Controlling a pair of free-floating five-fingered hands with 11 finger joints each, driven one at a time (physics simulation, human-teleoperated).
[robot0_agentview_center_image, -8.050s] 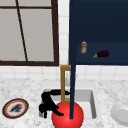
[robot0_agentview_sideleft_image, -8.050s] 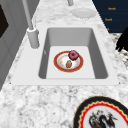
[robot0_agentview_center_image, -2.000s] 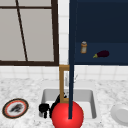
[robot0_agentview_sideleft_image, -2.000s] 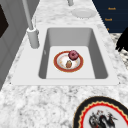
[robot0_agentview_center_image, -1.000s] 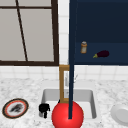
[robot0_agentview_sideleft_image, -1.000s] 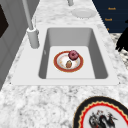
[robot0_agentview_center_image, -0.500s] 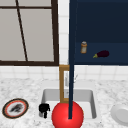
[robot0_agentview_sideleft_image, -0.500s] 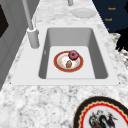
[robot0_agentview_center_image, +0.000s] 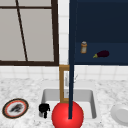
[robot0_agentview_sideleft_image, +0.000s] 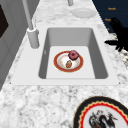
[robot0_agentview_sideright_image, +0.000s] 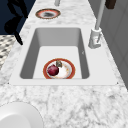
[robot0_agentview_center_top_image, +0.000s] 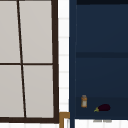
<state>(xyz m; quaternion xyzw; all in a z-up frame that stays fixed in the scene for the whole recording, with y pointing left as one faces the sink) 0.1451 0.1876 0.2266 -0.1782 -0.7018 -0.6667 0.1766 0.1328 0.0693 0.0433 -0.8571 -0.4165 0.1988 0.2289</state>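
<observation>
While a black hand hovers at lower left of the front view beside the sink, finger position unclear, a red-rimmed plate of food sits in the basin.

left hand hovering, fingers pointing down.

The red ball hides the sink's front rim.

The front camera faced the sink; two side cameras looked along it; the upper camera faced the cabinet.
</observation>
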